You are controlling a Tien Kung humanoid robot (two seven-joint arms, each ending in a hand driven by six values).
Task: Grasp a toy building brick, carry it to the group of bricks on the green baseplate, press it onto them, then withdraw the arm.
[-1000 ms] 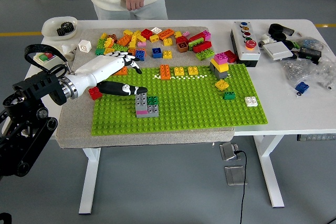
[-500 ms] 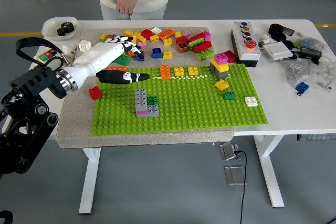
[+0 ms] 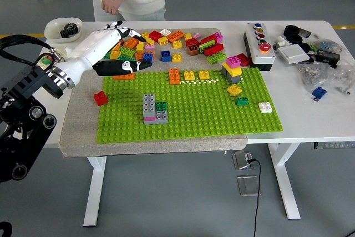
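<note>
Brick pile (image 3: 166, 41) partly hidden by left hand (image 3: 113, 48); fingers' state, hold unclear.

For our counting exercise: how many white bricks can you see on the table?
2: one on the green baseplate's right edge, one atop the loose pile. The left hand may hide others.

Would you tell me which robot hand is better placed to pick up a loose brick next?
Left. The left robot hand is over the left end of the brick pile, fingers spread and holding nothing. The right arm is out of view, so it offers no visible option.
</note>
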